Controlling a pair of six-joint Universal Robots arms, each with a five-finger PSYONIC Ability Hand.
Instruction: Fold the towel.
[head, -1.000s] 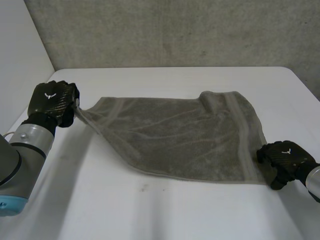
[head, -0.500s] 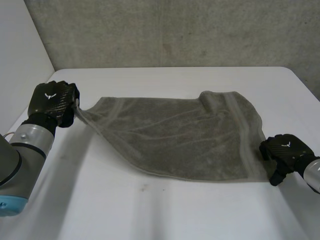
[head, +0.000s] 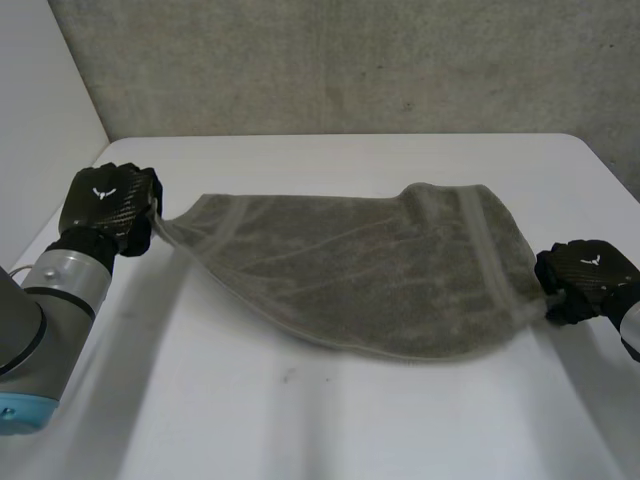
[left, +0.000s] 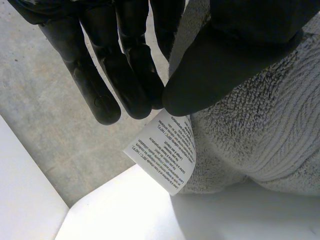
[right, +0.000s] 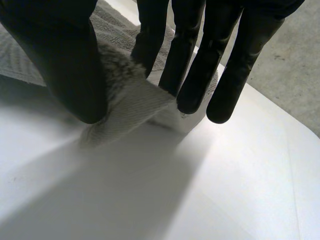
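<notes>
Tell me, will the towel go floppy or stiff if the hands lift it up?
Probably floppy: the towel sags in a curve between the left hand and right hand pinching its ends. Likely light, since mere pinches hold those ends up. Its fuzzy pile should grip, not slip.

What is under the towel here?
White table shows around the towel, which is pinched at opposite ends by the left hand and right hand. A printed label hangs under the left hand's corner. The tabletop beneath the cloth's middle is covered.
</notes>
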